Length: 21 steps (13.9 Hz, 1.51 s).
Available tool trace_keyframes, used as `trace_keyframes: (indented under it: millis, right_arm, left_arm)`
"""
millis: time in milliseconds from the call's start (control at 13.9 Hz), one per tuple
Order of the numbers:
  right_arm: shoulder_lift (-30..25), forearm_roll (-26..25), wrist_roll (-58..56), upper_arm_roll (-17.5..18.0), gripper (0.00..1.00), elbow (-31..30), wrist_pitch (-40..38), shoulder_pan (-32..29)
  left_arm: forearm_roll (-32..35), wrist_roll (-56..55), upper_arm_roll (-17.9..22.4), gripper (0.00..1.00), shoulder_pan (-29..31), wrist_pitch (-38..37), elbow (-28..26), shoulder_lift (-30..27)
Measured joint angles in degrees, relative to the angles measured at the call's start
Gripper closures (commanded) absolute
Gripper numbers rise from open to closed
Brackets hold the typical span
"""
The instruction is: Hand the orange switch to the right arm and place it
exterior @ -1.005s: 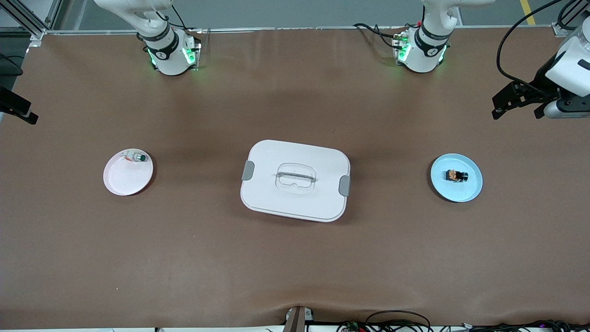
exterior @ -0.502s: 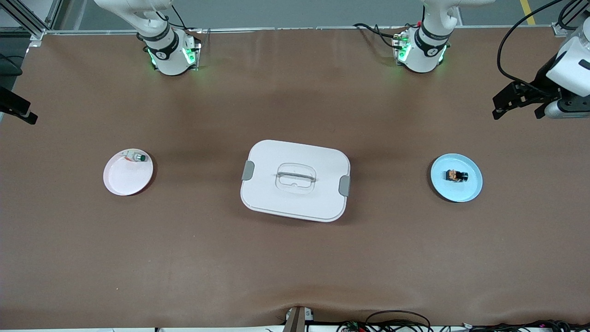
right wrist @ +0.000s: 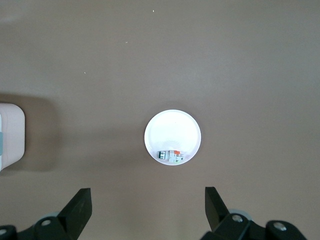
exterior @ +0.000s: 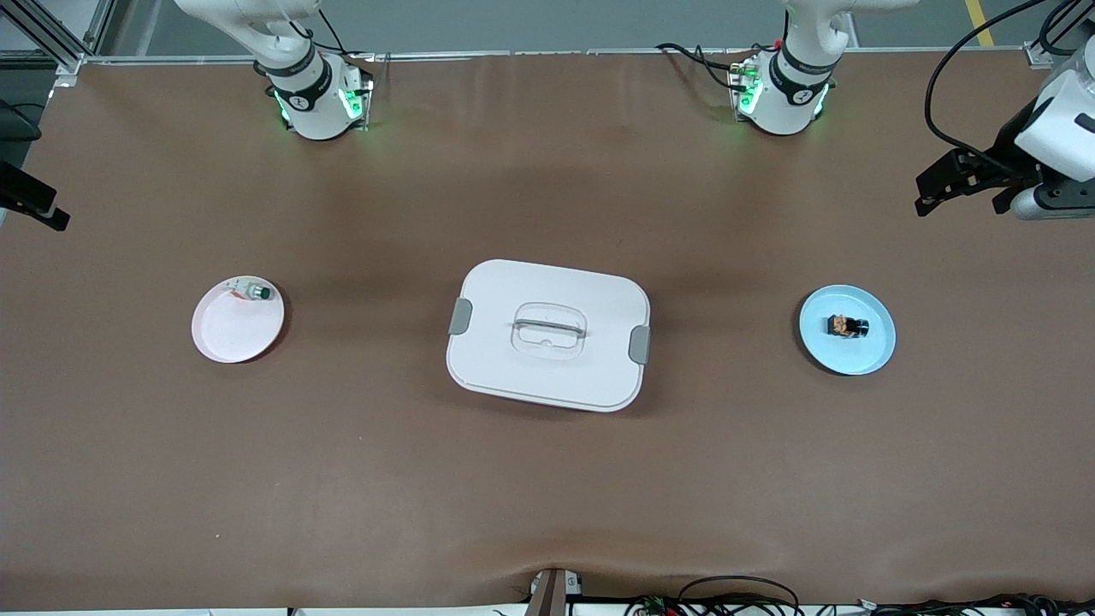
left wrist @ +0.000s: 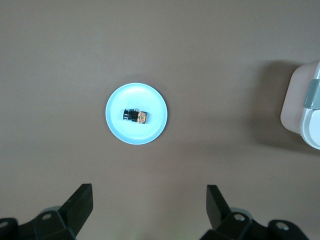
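Blocky black orange switch [exterior: 846, 325] lies on round, glossy blue plate [exterior: 873, 352].

The left hand [left wrist: 147, 207] hangs high over the brown bench [left wrist: 60, 60], its fingers [left wrist: 80, 202] spread wide and empty. Below it the orange switch [left wrist: 135, 116] lies on a blue plate [left wrist: 152, 130]. A white box corner [left wrist: 302, 112] shows farther off.

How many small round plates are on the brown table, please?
2. A small round light-blue plate lies toward the left arm's end, holding the tiny black orange switch. A small round white plate lies toward the right arm's end. None seems hidden.
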Motion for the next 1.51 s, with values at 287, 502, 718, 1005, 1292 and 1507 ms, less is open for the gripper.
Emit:
trace_keyframes:
  millis: [287,502,718,1005,1292,1507]
  right_arm:
    - [0.0,0.0,0.0,0.0,0.0,0.0,0.0,0.0]
    - [0.0,0.0,0.0,0.0,0.0,0.0,0.0,0.0]
    - [0.0,0.0,0.0,0.0,0.0,0.0,0.0,0.0]
    - [0.0,0.0,0.0,0.0,0.0,0.0,0.0,0.0]
    - [0.0,0.0,0.0,-0.1,0.0,-0.1,0.0,0.0]
    - [0.0,0.0,0.0,-0.1,0.0,-0.1,0.0,0.0]
  left_arm:
    - [0.0,0.0,0.1,0.0,1.1,-0.2,-0.7,1.9]
    - [0.0,1.4,0.2,0.0,1.4,-0.2,-1.5,3.9]
    - [0.0,4.6,0.2,0.0,2.9,0.0,-2.0,5.5]
    - [0.0,6.6,0.2,0.0,4.4,3.7,-5.1,6.8]
    - [0.0,6.7,0.2,0.0,4.4,10.0,-9.6,8.3]
    - [0.3,7.3,0.2,0.0,4.4,15.7,-13.2,9.1]
